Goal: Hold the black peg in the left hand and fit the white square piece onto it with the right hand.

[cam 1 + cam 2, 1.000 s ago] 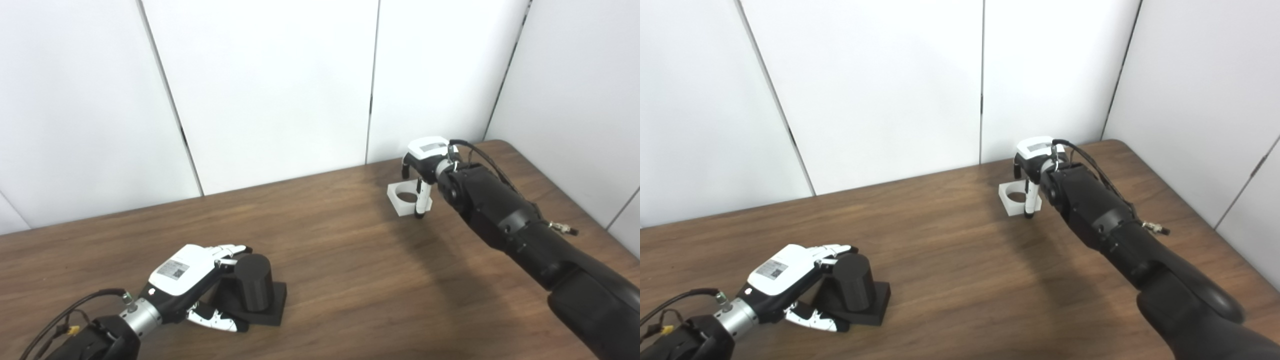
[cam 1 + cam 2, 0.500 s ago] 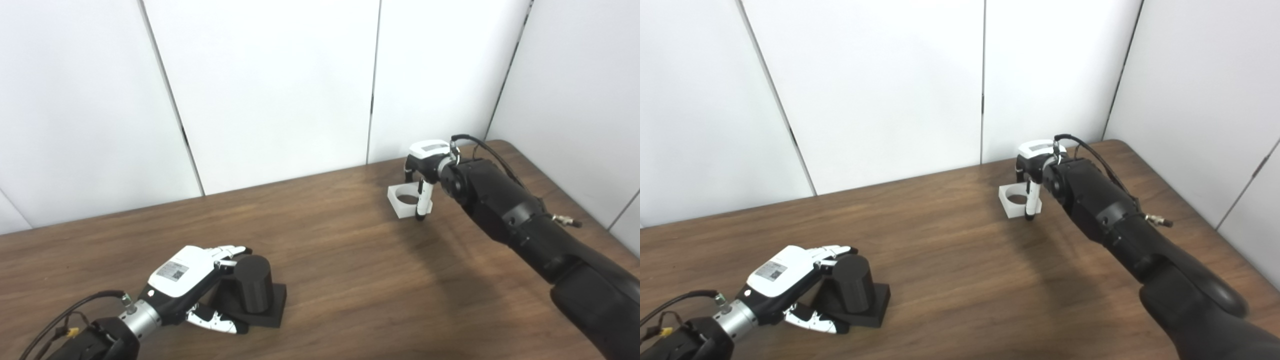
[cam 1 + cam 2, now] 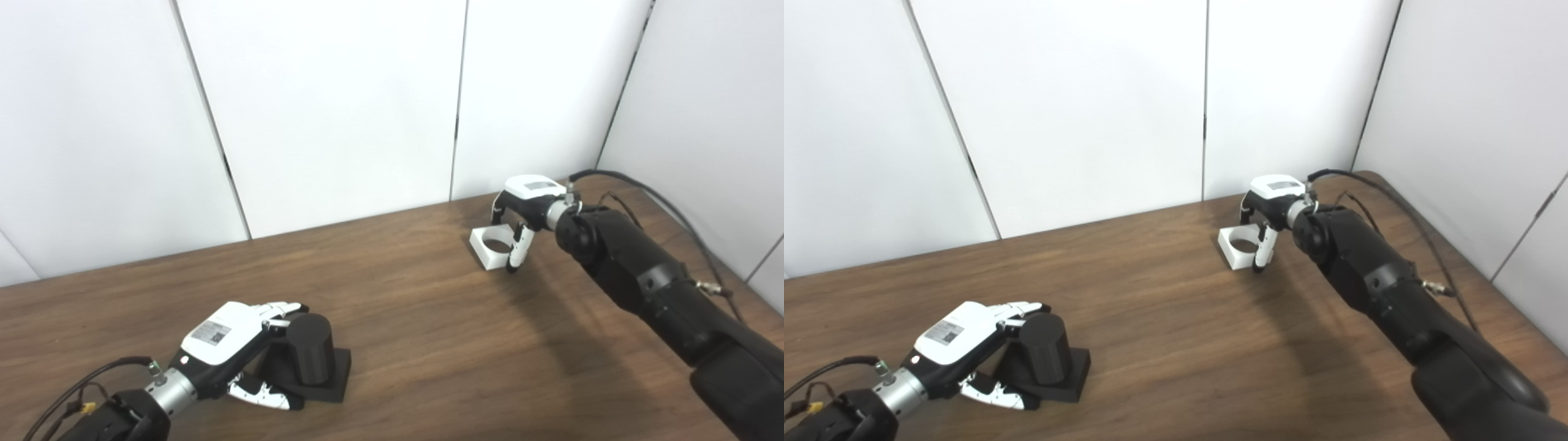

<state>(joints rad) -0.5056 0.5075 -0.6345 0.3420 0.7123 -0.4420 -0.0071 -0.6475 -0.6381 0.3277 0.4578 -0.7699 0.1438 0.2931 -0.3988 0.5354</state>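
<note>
This looks like a lab test bay. Plain white wall panels (image 3: 331, 104) fill the upper frame behind a bare wooden table (image 3: 429, 331).

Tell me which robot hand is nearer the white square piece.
Right. The right robot hand is at the white square piece, fingers around it; the left robot hand is far off, at the black peg.

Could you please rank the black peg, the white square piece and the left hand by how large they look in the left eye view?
1. Left hand, largest.
2. Black peg with its square base, close behind it.
3. White square piece, smallest, though it lies farther from the camera, so its true size is unsure.
</note>
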